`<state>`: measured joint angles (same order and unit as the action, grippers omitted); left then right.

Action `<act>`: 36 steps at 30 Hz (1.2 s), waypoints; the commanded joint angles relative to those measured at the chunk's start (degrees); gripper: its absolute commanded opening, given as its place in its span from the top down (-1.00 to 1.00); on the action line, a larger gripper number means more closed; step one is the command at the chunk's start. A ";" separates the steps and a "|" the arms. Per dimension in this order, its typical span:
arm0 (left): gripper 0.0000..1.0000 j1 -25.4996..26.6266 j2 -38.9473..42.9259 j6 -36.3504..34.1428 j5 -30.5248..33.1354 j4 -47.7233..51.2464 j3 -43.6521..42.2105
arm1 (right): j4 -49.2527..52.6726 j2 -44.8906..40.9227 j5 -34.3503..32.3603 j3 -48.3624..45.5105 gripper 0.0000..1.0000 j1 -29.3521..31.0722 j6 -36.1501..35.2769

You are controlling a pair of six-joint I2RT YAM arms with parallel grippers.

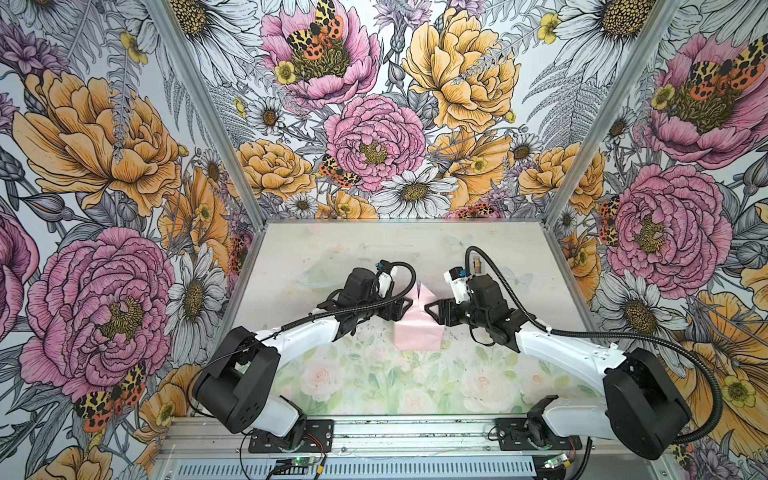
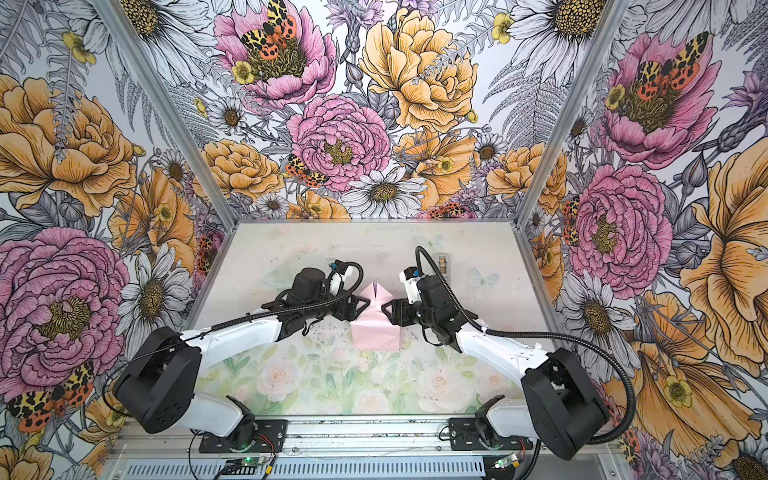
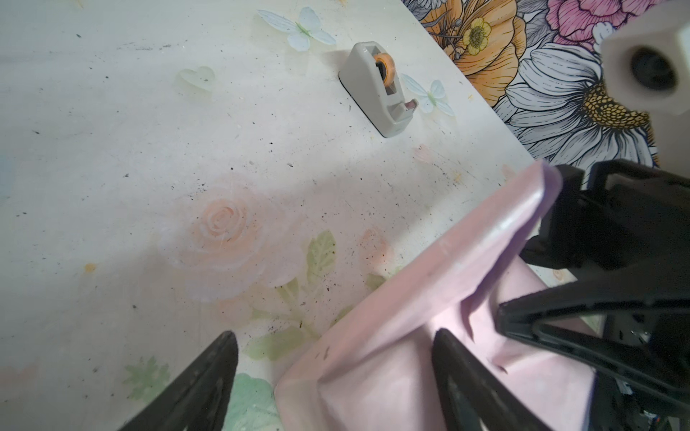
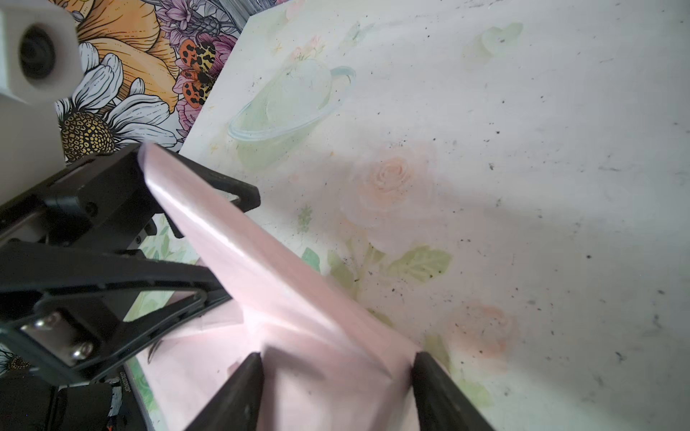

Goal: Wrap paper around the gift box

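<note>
Centrally, in both top views, the paper (image 1: 417, 330) (image 2: 374, 330) sits folded pale-pink side out into a peaked bundle on the rose-printed counter (image 1: 374, 249). The left pincer (image 3: 336, 336) gapes wide at the bundle's edge. The right pincer (image 4: 336, 356) straddles its end, perhaps pinching it. A grey tape dispenser (image 3: 377, 87) stands at the counter's upper right, below floral walls (image 1: 374, 124).

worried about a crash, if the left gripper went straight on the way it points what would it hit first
The left gripper would likely meet the raised paper first; the right gripper faces it just beyond, depth unclear.
</note>
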<state>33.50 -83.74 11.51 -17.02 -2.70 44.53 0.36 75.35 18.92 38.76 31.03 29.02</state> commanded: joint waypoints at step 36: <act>-0.67 -6.34 13.60 3.56 -2.14 -4.24 -9.77 | -5.67 2.43 25.41 3.41 -0.10 -10.55 -17.44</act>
<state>27.99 -69.95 15.00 -17.30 -4.58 35.66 -2.00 75.99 39.46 38.87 20.64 15.62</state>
